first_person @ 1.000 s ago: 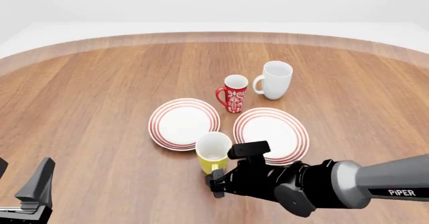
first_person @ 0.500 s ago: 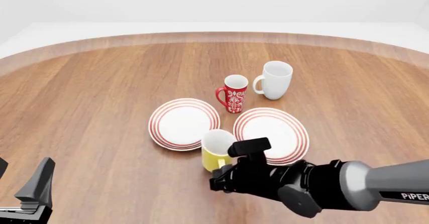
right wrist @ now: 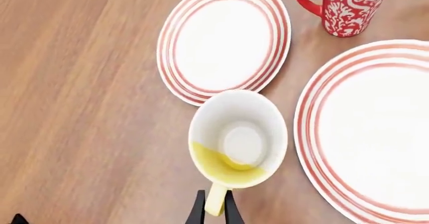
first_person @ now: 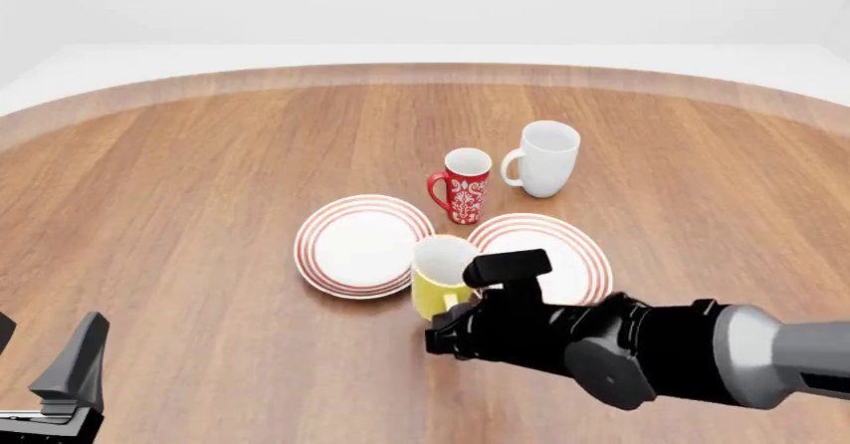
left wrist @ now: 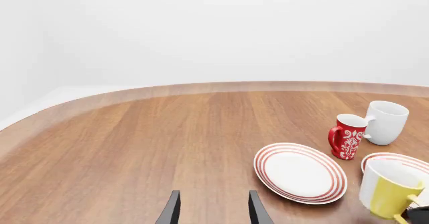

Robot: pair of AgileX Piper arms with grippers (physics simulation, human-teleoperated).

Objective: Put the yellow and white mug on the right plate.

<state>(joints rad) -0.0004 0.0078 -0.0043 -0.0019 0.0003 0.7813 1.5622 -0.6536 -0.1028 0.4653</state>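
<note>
Right gripper (right wrist: 214, 207) is pinched narrow on the handle of the yellow and white mug (first_person: 441, 274), carrying it upright over the gap between the two plates. The right plate (first_person: 582, 260) lies immediately right of the mug and slightly farther. Left gripper (left wrist: 213, 211) sits parted and empty, well off to the near left.

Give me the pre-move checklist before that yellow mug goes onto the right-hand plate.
1. Right gripper fingers closed on the handle of the yellow and white mug: ok.
2. Mug lifted off the table: cannot tell.
3. Mug over the right plate: not ok, it sits beside the rim.
4. Right plate bare: ok.
5. Red patterned mug apart from the plate: ok.
6. Left gripper away from the mugs and plates: ok.
</note>
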